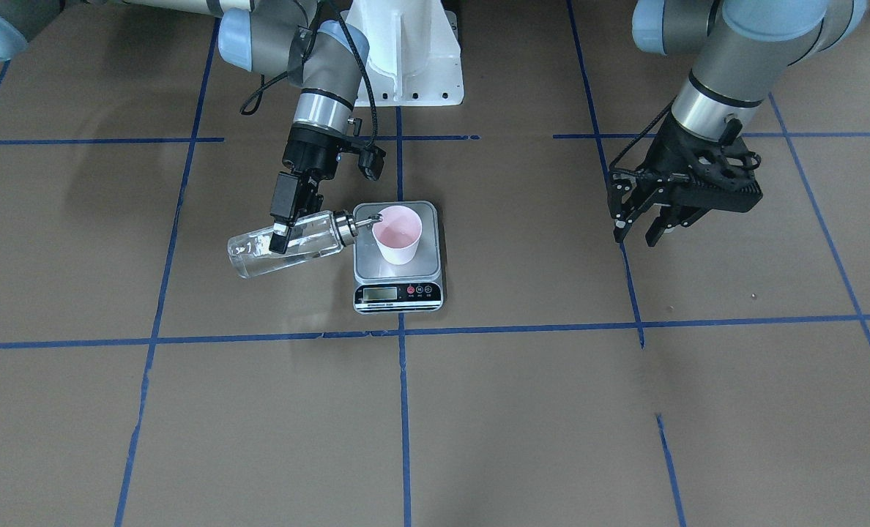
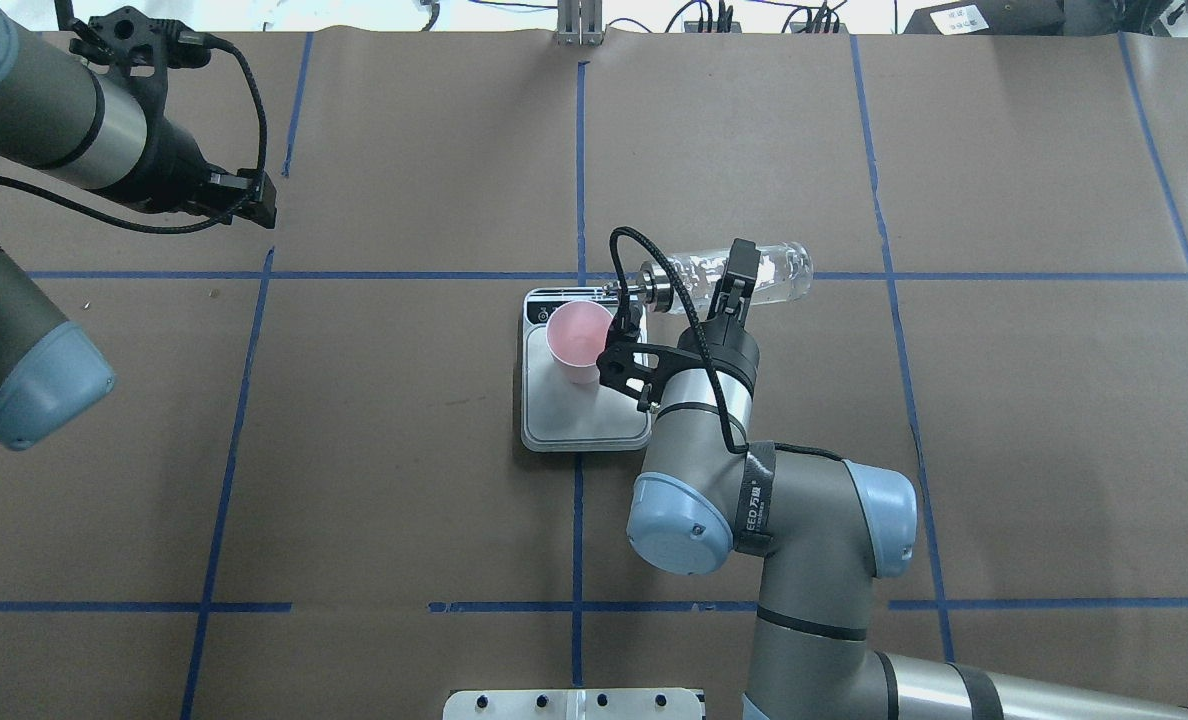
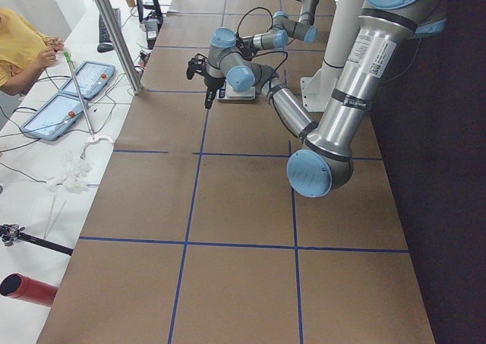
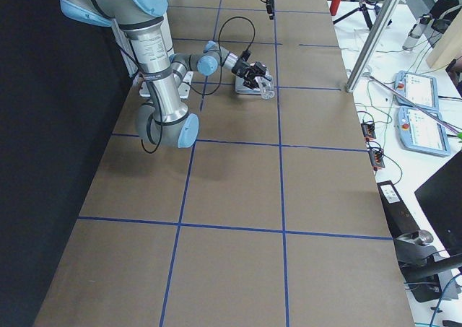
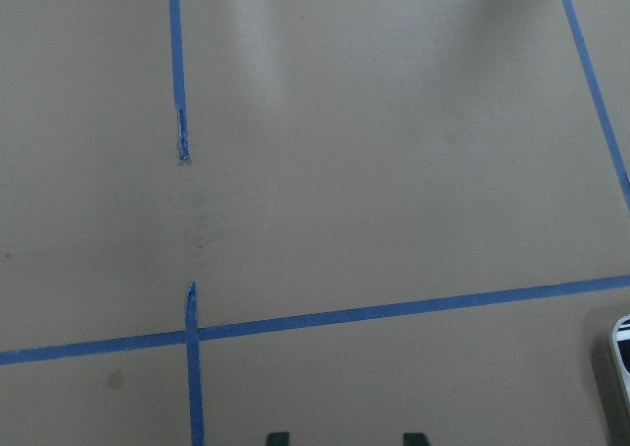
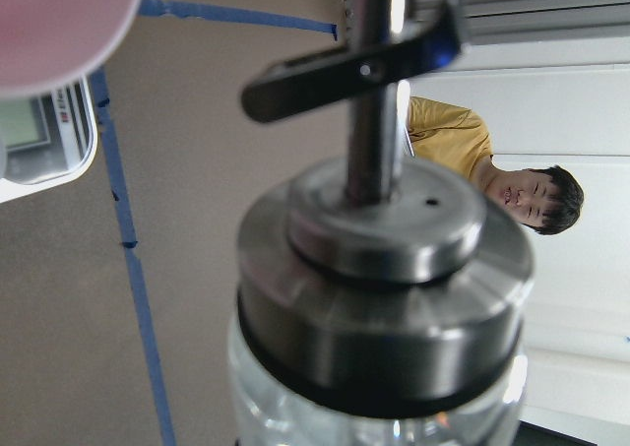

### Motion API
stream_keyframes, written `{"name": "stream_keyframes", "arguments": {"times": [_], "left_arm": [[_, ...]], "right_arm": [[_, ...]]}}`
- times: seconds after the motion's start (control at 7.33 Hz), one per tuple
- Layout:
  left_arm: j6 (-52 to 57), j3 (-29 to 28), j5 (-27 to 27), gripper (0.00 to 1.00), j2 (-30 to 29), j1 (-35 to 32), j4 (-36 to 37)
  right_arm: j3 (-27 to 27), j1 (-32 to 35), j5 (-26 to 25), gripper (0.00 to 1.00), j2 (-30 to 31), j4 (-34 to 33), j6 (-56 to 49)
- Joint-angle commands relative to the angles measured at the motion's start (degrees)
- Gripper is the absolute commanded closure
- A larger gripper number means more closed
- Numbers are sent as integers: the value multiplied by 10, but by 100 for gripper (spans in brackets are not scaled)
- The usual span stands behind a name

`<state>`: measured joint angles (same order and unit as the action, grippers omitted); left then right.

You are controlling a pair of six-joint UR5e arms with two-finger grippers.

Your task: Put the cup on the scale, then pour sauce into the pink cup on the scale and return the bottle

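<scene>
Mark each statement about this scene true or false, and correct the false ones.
1. The cup stands upright on the scale. True.
2. The left gripper holds the bottle. False: the right gripper is shut on it; the left gripper is open and holds nothing.
3. The bottle stands upright on the table. False: it is held off the table, tilted nearly level, with its spout at the cup's rim.
4. The left gripper is well away from the scale. True.
</scene>
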<state>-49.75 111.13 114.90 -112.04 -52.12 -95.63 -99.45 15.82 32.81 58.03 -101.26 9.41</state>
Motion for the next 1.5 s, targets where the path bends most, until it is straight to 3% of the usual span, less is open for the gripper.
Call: {"name": "stream_keyframes", "arguments": {"times": [0.0,0.55,1.36], "left_arm": [[0,0,0,50,0,1,0],[-1,-1,1,50,0,1,0],[-4,0,1,49,0,2,0]], "right_arm": [[7,-3,-19,100,-15,-35,-43],[13,-6,-52,100,-18,-54,-122],[11,-8,-67,100,-13,-54,-122]]}}
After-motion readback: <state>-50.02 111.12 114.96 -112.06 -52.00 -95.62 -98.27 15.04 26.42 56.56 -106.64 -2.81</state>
